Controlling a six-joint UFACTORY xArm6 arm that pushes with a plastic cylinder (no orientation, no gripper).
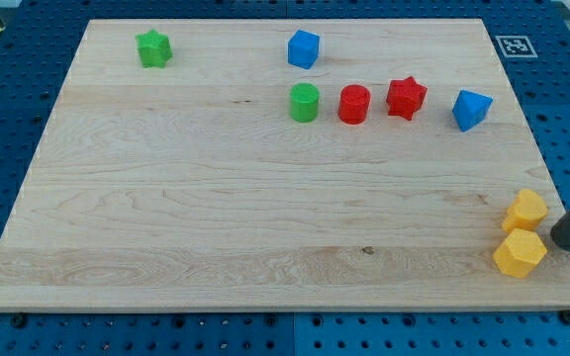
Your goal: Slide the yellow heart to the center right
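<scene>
Nearest the view's bottom edge sits a yellow hexagonal block [520,253], close to the worktop's [216,218] lower right corner. Just above it, almost touching, lies the yellow heart [526,210], near the worktop's right edge and a little below its middle height. My tip [561,240] stands just to the right of both yellow blocks, level with the gap between them, at the very edge of the wood; whether it touches either one I cannot tell. No pincer is fitted to the arm, only the dark rod, so nothing is gripped.

Well apart from these, toward the view's top, a row runs left to right: a green cylinder [305,103], a red cylinder [354,104] just beside it, a red star [406,97], then a blue block [471,109] of faceted shape. Above the green cylinder lies a blue cube-like block [304,48]. A green star [153,47] rests near the top left corner. A black-and-white marker tag [516,44] sits off the worktop at the top right.
</scene>
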